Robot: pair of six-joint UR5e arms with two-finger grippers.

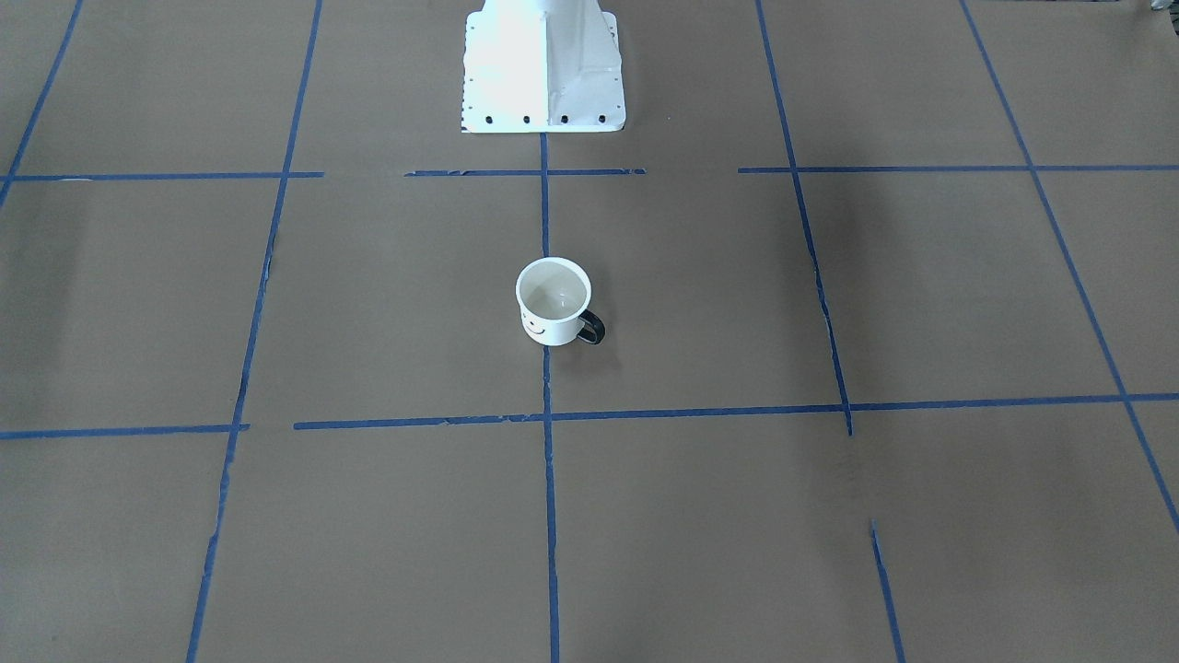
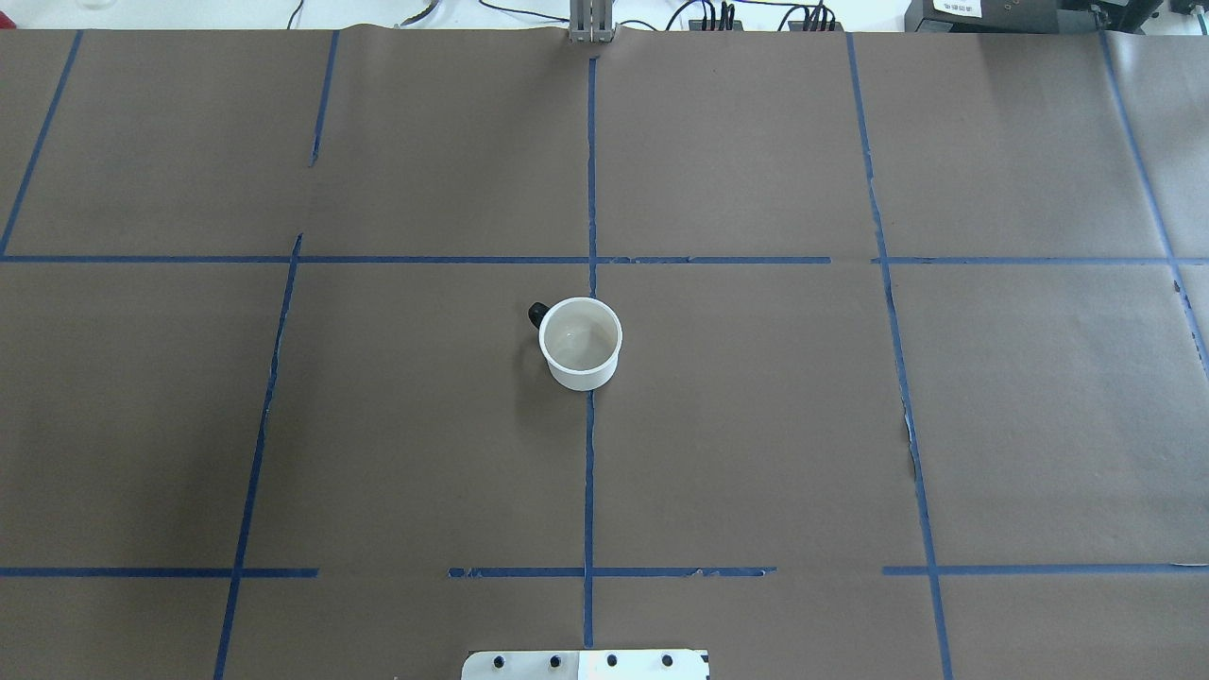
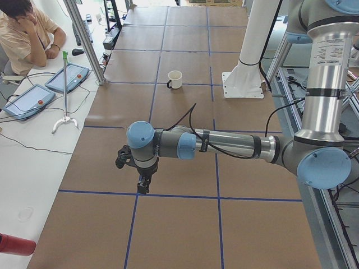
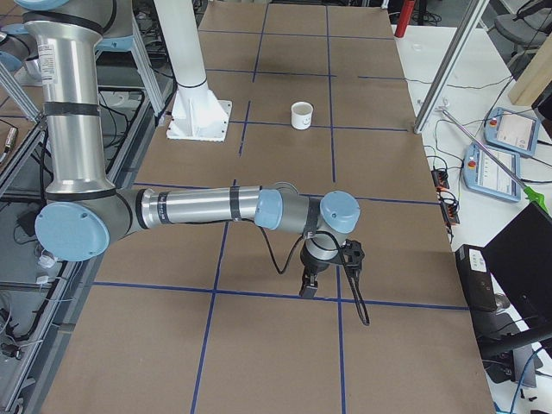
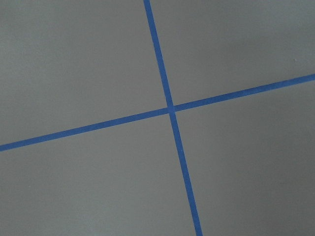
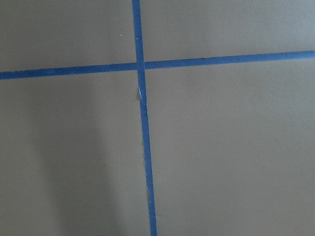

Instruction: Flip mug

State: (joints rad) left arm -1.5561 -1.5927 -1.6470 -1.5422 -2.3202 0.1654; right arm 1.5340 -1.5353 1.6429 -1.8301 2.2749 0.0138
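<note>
The white mug (image 1: 551, 320) stands upright, mouth up, on the blue centre tape line in the middle of the table. Its smiley face points away from the robot and its black handle sticks out to the side. It also shows in the overhead view (image 2: 580, 346), the left side view (image 3: 175, 79) and the right side view (image 4: 301, 115). My left gripper (image 3: 144, 184) hangs over a tape crossing far from the mug. My right gripper (image 4: 308, 285) does the same at the other end. Both show only in side views, so I cannot tell if they are open or shut. Both wrist views show only brown paper and tape.
The white robot pedestal (image 1: 543, 69) stands behind the mug. Brown paper with blue tape lines (image 2: 590, 189) covers the table. A seated operator (image 3: 25, 33), teach pendants (image 3: 67, 78) and a grabber stick (image 3: 65, 92) are beside the table's far side.
</note>
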